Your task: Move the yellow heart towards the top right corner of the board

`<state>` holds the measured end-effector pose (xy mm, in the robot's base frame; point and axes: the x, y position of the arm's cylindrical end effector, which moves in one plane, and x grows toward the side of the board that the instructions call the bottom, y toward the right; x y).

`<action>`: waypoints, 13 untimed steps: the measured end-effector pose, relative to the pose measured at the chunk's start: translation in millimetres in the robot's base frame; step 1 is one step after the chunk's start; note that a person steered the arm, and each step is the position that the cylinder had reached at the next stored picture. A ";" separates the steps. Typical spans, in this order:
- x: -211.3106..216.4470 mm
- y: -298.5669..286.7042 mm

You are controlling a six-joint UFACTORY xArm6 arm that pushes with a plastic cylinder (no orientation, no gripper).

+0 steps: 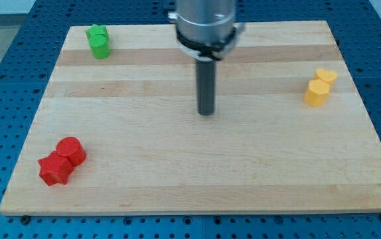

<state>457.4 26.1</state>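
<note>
The yellow heart [326, 75] lies near the board's right edge, in the upper half. A second yellow block, roughly round [316, 93], touches it just below and to its left. My tip [206, 113] rests on the wooden board [243, 166] near the middle, well to the left of both yellow blocks and touching no block. The rod rises straight up to the arm's grey body at the view's top.
Two green blocks [99, 41] sit together at the top left corner. A red round block [70, 150] and a red star-like block [54, 168] touch each other at the bottom left. A blue perforated table surrounds the board.
</note>
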 end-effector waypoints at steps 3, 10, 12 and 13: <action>24.5 185.5; -44.4 206.5; -65.4 206.2; -79.8 204.2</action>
<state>377.6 230.3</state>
